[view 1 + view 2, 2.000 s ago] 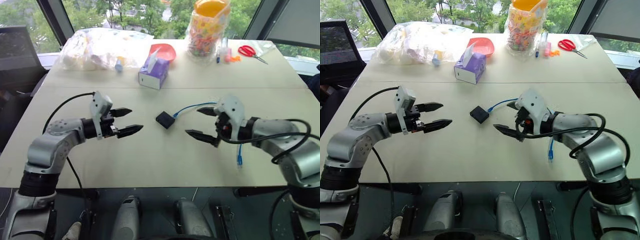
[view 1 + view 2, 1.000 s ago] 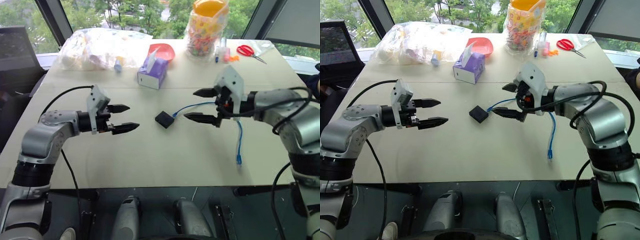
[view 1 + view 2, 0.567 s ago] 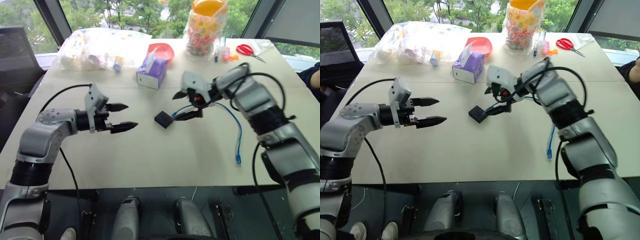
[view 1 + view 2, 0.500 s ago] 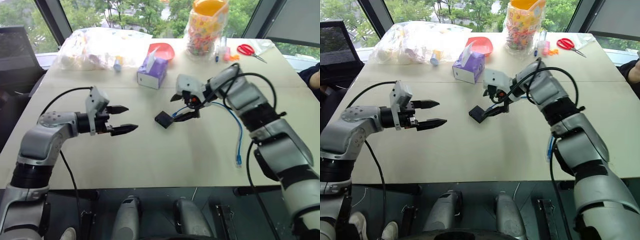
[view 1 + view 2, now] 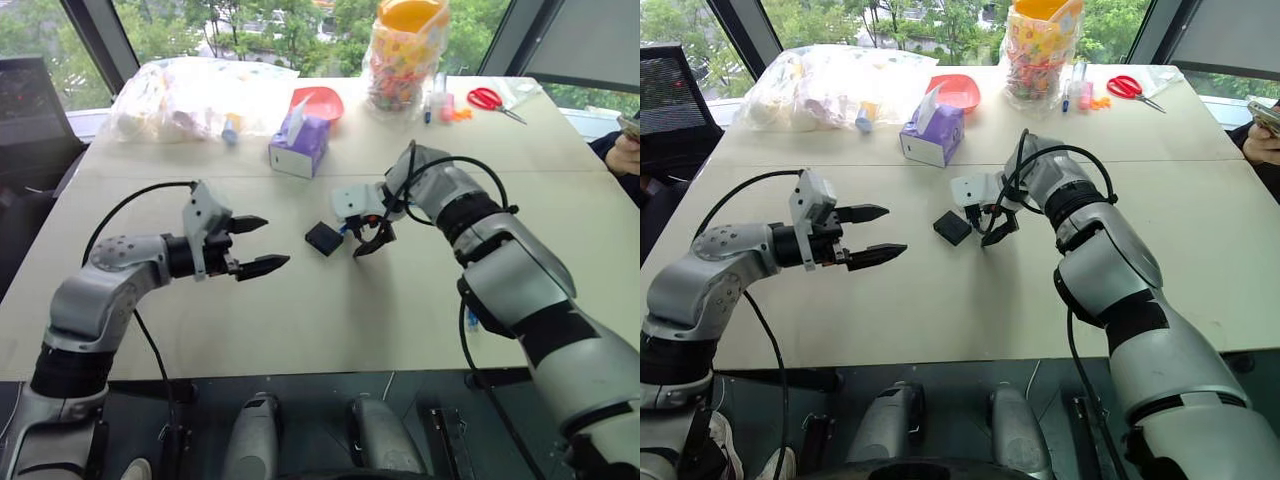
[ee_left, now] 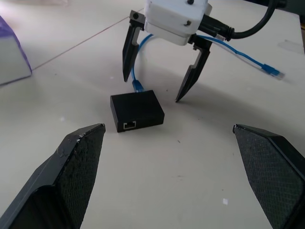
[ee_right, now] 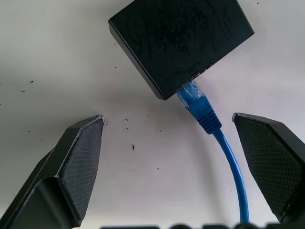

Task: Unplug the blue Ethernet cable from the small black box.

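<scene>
Small black box lies flat on the table, blue Ethernet cable still plugged into one side. Right gripper points steeply down just beside the box on its cable side, fingers spread wide, holding nothing; the cable runs between its two fingers without visible contact. Box sits just ahead of the fingertips. Left gripper hovers level above the table, fully open and empty, aimed at the box, which lies a short way off its tips. Purple tissue box stands well beyond both grippers.
</scene>
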Controlling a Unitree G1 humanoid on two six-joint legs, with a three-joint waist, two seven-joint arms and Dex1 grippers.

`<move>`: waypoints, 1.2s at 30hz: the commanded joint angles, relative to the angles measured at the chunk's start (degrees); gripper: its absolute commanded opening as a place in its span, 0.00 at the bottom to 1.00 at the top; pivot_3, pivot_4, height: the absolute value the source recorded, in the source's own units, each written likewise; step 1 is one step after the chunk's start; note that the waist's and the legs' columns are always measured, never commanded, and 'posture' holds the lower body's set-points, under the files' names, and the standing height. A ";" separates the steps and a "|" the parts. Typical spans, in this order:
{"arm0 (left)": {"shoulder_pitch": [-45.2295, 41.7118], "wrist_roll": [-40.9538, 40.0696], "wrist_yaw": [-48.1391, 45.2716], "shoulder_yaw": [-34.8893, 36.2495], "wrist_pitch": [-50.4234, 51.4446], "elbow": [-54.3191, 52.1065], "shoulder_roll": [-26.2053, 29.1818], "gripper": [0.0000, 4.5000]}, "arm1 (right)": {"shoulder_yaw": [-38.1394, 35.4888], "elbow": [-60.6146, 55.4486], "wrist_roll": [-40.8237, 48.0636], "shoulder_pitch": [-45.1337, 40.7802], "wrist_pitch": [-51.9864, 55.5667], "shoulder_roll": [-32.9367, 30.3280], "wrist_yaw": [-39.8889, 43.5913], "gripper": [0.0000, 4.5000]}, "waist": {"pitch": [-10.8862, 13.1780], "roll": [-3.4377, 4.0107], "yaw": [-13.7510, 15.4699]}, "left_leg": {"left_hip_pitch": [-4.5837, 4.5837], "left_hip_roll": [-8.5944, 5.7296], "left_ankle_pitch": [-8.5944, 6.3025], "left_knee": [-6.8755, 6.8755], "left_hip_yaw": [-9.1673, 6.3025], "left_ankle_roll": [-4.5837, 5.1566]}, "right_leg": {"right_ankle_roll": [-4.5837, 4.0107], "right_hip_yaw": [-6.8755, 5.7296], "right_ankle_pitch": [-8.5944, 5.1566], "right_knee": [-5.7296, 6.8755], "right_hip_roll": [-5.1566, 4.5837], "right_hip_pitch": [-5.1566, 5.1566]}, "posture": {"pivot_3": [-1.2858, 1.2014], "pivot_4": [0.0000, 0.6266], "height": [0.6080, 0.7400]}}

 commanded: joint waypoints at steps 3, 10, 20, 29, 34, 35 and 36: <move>0.97 -1.02 2.41 3.22 0.12 -4.04 0.60 1.00 | -1.37 2.09 -2.69 -1.20 -0.42 3.19 -1.25 0.70 | 0.00 -0.01 -0.48 | 0.14 -0.01 0.01 0.05 -0.03 -0.01 | -0.01 -0.01 0.00 0.00 -0.01 0.17 | 0.52 0.24 0.96; 1.25 -1.22 3.07 3.15 0.22 -4.50 0.66 1.00 | -2.82 2.42 -4.35 -1.03 -0.71 4.75 -1.27 0.01 | -0.01 -0.01 -1.18 | 0.29 0.00 0.04 0.02 -0.07 -0.08 | -0.02 0.00 0.01 0.07 0.01 0.24 | 0.52 0.24 0.96; -4.57 -1.81 1.81 0.69 -0.69 1.53 -1.68 1.00 | -13.69 -14.84 3.79 8.92 -2.06 -3.17 -1.46 0.01 | 0.01 0.01 -0.36 | 0.17 -0.03 0.04 -0.04 -0.08 -0.08 | 0.00 -0.01 0.00 -0.02 0.00 0.22 | 0.52 0.24 0.96; -14.12 -7.52 1.86 2.29 5.02 10.39 -7.46 1.00 | -21.62 -60.62 -5.04 35.85 -3.29 -14.72 -27.39 0.01 | 0.02 0.01 1.07 | 0.00 -0.08 0.04 0.01 -0.15 -0.08 | 0.04 -0.04 -0.01 -0.03 0.00 0.10 | 0.52 0.24 0.96; -17.86 -7.58 0.60 1.74 5.54 14.70 -9.01 1.00 | -23.24 -71.70 -13.03 43.19 -3.80 -14.65 -42.23 0.01 | 0.03 0.03 0.98 | 0.04 -0.06 0.10 0.04 -0.13 -0.17 | 0.04 0.01 -0.01 0.02 0.05 0.05 | 0.52 0.24 0.96; -18.31 -6.83 -0.25 0.68 5.10 15.37 -9.11 1.00 | -23.35 -74.41 -15.11 45.36 -2.79 -13.97 -45.25 0.01 | 0.03 0.02 1.13 | 0.04 -0.06 0.11 0.04 -0.13 -0.18 | 0.04 0.01 -0.01 0.02 0.05 0.06 | 0.52 0.24 0.96; -18.69 -6.14 -1.08 -0.28 4.63 15.91 -9.16 1.00 | -23.28 -77.00 -16.86 47.17 -1.78 -13.24 -47.48 0.01 | 0.01 0.00 1.26 | 0.04 -0.07 0.11 0.04 -0.14 -0.18 | 0.04 0.01 -0.01 0.01 0.05 0.08 | 0.52 0.24 0.96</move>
